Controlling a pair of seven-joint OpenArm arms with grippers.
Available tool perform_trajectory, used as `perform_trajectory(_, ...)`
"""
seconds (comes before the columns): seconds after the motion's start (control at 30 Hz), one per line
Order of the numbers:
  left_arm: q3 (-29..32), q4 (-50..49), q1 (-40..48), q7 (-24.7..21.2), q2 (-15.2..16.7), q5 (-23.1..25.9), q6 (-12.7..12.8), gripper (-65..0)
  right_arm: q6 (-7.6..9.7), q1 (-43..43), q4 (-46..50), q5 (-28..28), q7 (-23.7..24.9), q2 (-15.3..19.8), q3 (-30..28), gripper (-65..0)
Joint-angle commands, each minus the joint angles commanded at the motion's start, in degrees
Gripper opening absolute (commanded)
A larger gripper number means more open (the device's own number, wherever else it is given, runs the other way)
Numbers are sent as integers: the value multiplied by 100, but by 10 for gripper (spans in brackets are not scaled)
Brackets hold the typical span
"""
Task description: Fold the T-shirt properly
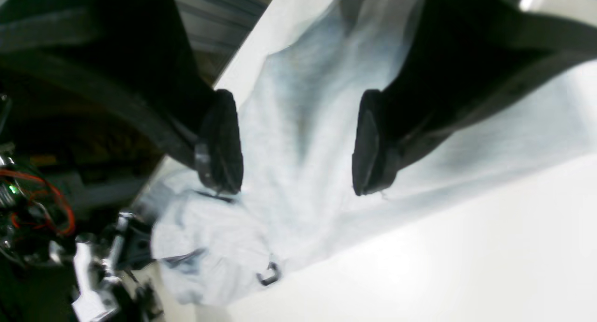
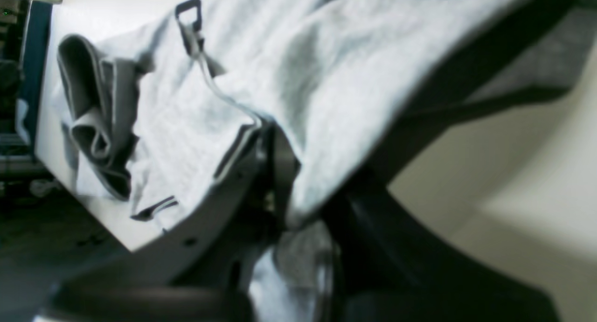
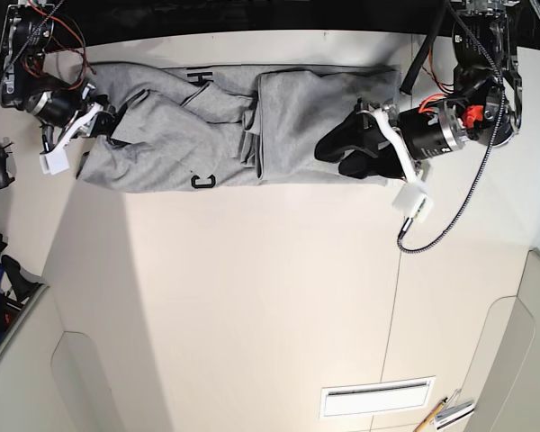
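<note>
Grey cloth of the T-shirt [image 1: 298,140] is seen under the spread left end effector [image 1: 298,144]. In the right wrist view, a hem is pinched by the right end effector [image 2: 275,172]. From the base, its long axis is stretched along the table's [image 3: 252,297] far edge.

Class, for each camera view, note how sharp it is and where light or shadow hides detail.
Left wrist: the light grey cotton T-shirt is smeared by blur, and the white table is washed out. Right wrist: soft focus, with the near end effector parts only dark shapes. Base: sharp and evenly lit.
</note>
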Motion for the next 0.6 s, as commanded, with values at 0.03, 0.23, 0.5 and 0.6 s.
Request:
perform_trajectory(0.03,-229,0,7,52,0,-2,0,-240,0,-2,48,15,0,90,33,-650)
perform_trajectory(0.23,-951,-2,354,140,-402,0,0,-240,-37,-17,973,44,-76,321,149,-650)
perform_trajectory(0.5,-940,-199,1204,-380,-240,686,0,-240,-35,-17,2391,614,-522,-166,28,-650)
perform_trajectory(0.6,-933,-695,1235,-496,-160,686,0,-240,-35,-15,2603,564,-525,-551,-409,-650)
